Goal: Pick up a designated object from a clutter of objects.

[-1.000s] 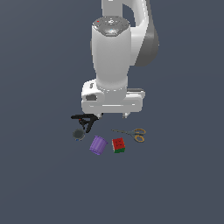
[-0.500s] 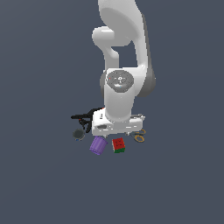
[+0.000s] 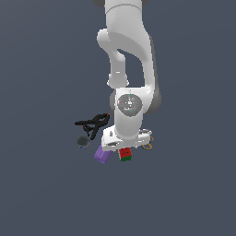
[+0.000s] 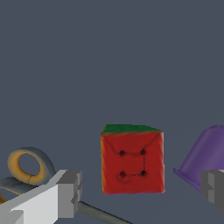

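The Panda arm's gripper (image 4: 140, 194) hung low over the clutter with its fingers (image 4: 70, 192) spread wide and nothing between them — the puzzle cube (image 4: 132, 159) sat in the lower centre of the wrist view, red face toward the lens and a green face on top, framed in the gap between the two fingertips but not yet touched by either. In the exterior view the cube (image 3: 125, 154) lay just below the wrist, a little below centre frame, close beside the purple cup (image 3: 103, 154) on its left; the black clamp (image 3: 92, 124) and a small dark round piece (image 3: 83, 141) sat further left, the orange-handled scissors (image 4: 28, 166) at the wrist view's lower left. Judged from this, the approach looked largely made, while the closing and the lift remained. No brand, label or legible writing showed — only dark dots and lines on the cube's red face.
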`<state>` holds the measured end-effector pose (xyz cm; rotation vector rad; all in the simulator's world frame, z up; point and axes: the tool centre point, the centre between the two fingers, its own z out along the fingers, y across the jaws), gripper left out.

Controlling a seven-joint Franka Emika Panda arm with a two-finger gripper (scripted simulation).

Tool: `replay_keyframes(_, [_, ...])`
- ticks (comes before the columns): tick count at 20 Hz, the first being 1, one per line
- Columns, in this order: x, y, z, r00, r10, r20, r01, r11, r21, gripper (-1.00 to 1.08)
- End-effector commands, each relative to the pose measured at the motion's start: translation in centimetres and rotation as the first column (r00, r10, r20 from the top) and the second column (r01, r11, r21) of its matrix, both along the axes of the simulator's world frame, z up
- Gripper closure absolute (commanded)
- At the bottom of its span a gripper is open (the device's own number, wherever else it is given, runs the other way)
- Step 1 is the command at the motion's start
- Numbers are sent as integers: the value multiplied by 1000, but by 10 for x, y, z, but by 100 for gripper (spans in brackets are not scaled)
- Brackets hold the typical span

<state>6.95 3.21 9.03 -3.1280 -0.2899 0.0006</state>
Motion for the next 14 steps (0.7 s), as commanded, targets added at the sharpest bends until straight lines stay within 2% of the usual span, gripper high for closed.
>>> replay_keyframes(1, [0,1,-6,1000,6,1,-6,1000,0,-92])
replay_keyframes(8, [0,1,-11,1000,5,-1,-5,1000,0,-92])
replay_keyframes(14, [-1,1,-39,1000,6,0,-6,1000,0,-92])
